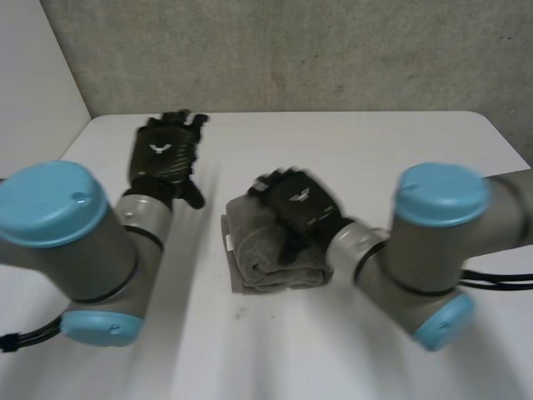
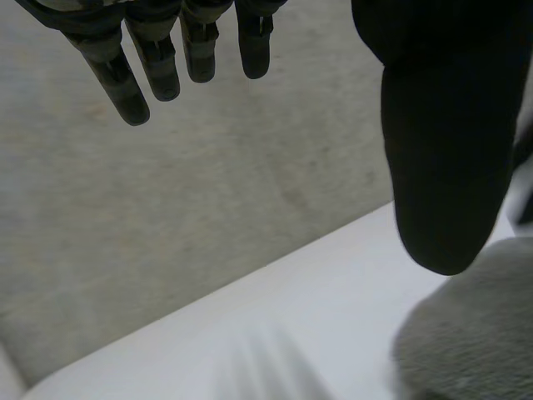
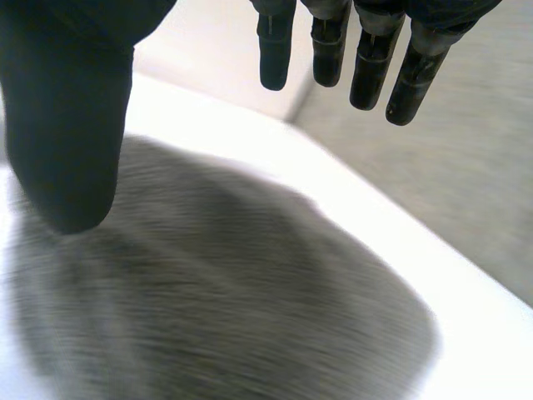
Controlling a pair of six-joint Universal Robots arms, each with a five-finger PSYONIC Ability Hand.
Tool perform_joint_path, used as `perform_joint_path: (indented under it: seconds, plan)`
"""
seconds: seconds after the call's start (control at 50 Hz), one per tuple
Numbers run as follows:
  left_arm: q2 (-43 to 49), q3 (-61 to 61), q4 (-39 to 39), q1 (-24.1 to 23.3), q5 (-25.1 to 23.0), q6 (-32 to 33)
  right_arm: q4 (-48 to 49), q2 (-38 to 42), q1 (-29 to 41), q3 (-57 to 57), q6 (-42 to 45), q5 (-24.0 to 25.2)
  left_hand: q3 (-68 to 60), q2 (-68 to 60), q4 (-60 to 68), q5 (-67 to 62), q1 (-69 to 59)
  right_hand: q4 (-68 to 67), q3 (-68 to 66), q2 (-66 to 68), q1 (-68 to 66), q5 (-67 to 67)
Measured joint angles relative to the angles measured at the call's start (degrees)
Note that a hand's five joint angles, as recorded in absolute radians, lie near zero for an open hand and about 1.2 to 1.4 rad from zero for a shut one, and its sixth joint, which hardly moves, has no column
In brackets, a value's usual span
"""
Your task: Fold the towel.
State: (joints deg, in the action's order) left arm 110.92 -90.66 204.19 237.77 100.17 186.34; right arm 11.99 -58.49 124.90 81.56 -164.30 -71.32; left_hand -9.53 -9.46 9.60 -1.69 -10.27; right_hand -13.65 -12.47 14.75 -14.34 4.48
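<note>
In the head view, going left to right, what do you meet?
left arm's blue cap → left hand → towel → right arm's blue cap

Left hand (image 1: 164,157) extended forward, fingers (image 2: 112,75) straight and apart, right hand (image 1: 301,202) angled inward, fingers (image 3: 408,83) straight

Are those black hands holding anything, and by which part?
Nothing is held. The right hand is open over the folded towel; the left hand is open beside it, apart.
</note>
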Motion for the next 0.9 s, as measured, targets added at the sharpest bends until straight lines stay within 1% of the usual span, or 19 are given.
perform_joint_path:
  seconds: [0.02,0.04,0.08,0.1,0.18,0.26,0.32,0.34,0.44,0.5,0.52,0.6,0.72,0.74,0.76,0.78,0.8,0.86,0.9]
  plan:
    - [0.00,0.00,0.00,0.00,0.00,0.00,0.00,0.00,0.00,0.00,0.00,0.00,0.00,0.00,0.00,0.00,0.00,0.00,0.00,0.00,0.00,0.00]
    - [2.40,2.43,-1.02,-1.38,-0.76,-0.98,0.87,-3.50,-3.43,2.60,-4.83,-0.99,0.00,0.00,0.00,0.00,0.00,0.00,0.00,0.00,0.00,-0.04]
    - [3.34,3.37,-1.43,-1.91,-1.05,-1.44,1.13,-4.54,-4.56,3.40,-6.46,-1.20,0.00,0.00,0.00,0.00,0.00,0.00,0.00,0.00,0.00,-0.04]
    - [6.29,6.01,-3.02,-3.46,-2.10,-3.45,1.48,-6.46,-7.22,4.96,-10.38,-1.55,0.00,0.00,0.00,0.00,0.00,0.00,0.00,0.00,0.00,-0.04]
    - [10.86,9.26,-6.02,-5.46,-4.27,-7.32,0.92,-7.36,-10.31,6.13,-14.95,-1.08,0.00,0.00,0.00,0.00,0.00,0.00,0.00,0.00,0.00,-0.05]
    - [14.46,10.53,-8.86,-6.44,-5.90,-9.87,-1.17,-4.93,-12.19,5.54,-17.44,1.07,0.00,0.00,0.00,0.00,0.00,0.00,0.00,0.00,0.00,-0.05]
    - [16.29,10.40,-10.58,-6.62,-6.19,-10.66,-3.05,-1.82,-12.46,3.90,-17.73,2.97,0.00,0.00,0.00,0.00,0.00,0.01,0.00,0.00,0.00,-0.05]
    - [17.08,9.85,-11.55,-6.51,-6.01,-10.83,-4.80,1.37,-12.36,1.90,-17.49,4.62,0.00,0.00,0.00,0.00,0.00,0.00,0.00,0.00,0.00,-0.05]
    - [17.36,7.63,-12.76,-5.69,-5.01,-10.49,-8.66,8.74,-11.61,-3.56,-14.44,6.75,0.00,0.00,0.00,0.05,0.00,0.00,0.00,0.00,0.00,-0.05]
    - [16.96,6.91,-12.89,-5.35,-4.71,-10.19,-9.49,10.34,-11.29,-5.00,-12.86,6.75,0.00,0.00,0.00,0.10,0.00,0.00,0.00,0.00,0.00,-0.06]
    - [16.32,6.41,-12.91,-5.08,-4.51,-9.85,-10.52,12.07,-10.80,-6.84,-10.19,6.36,0.00,0.00,0.00,0.10,0.00,0.00,0.00,0.00,0.00,-0.24]
    - [14.61,5.90,-12.87,-4.80,-4.32,-9.20,-11.48,12.70,-10.22,-8.56,-6.68,5.10,0.00,0.00,0.00,0.10,0.00,0.00,0.00,0.00,0.32,-1.17]
    - [10.36,5.93,-12.84,-4.80,-4.34,-8.53,-11.69,8.77,-10.05,-9.20,-4.95,3.08,0.00,0.00,0.00,0.10,0.00,0.02,0.00,0.00,0.32,-1.37]
    - [8.16,6.30,-12.85,-4.81,-4.37,-8.48,-11.60,6.99,-10.14,-9.21,-5.33,2.65,0.00,0.00,0.00,0.10,0.00,0.00,0.00,0.00,0.32,-1.39]
    - [5.30,6.71,-13.12,-4.82,-4.43,-8.46,-11.43,2.36,-10.47,-9.14,-6.88,1.55,0.00,0.00,0.00,0.10,0.00,0.00,0.00,0.00,0.32,-1.40]
    - [5.30,6.71,-13.12,-4.82,-4.43,-8.46,-11.43,2.36,-10.47,-9.14,-6.88,1.55,0.00,0.00,0.00,0.10,0.00,0.00,0.00,0.00,0.32,-1.40]
    - [1.75,7.48,-13.66,-4.77,-4.47,-8.47,-11.18,-2.15,-11.02,-9.27,-8.81,0.26,0.00,0.00,0.00,0.10,0.00,0.00,0.00,0.00,0.32,-1.40]
    - [-2.06,8.48,-14.85,-4.51,-4.46,-8.50,-11.08,-6.05,-11.69,-9.38,-10.65,-1.16,0.00,0.00,0.00,0.10,0.00,0.00,0.00,0.00,0.32,-1.41]
    - [-7.15,10.35,-17.52,-3.28,-4.09,-8.60,-11.05,-11.49,-13.13,-10.05,-12.78,-3.91,0.00,0.00,0.00,0.10,0.00,0.00,0.00,0.00,0.32,-1.41]
